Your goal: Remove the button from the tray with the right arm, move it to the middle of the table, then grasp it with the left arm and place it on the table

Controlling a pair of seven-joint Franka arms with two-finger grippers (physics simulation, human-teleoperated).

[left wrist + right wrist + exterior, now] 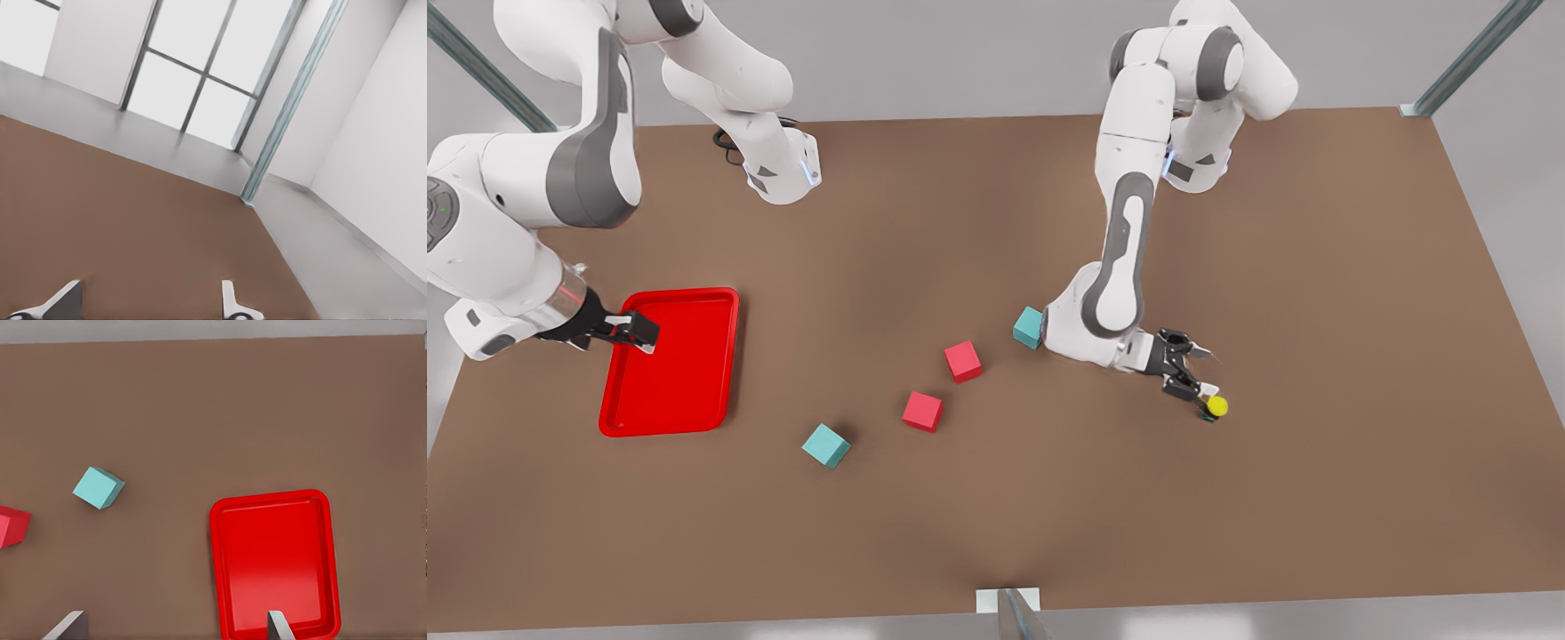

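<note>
The button (1215,408), yellow cap on a black base, stands on the brown table (996,533) at the front view's right. My left gripper (1199,372) hangs low right beside it, open, its lower fingertip (1202,389) nearly touching the button. Its fingers (230,303) stand wide apart with bare table between them. The red tray (667,391) lies at the front view's left with nothing in it. My right gripper (645,336) hovers over the tray's far left corner, open. In the right wrist view the tray (273,560) lies below the spread fingertips (277,628).
Two red cubes (922,412) (963,361) and two teal cubes (825,445) (1029,327) lie across the middle of the table. The farther teal cube sits against the left arm's wrist. Both arm bases stand at the far edge.
</note>
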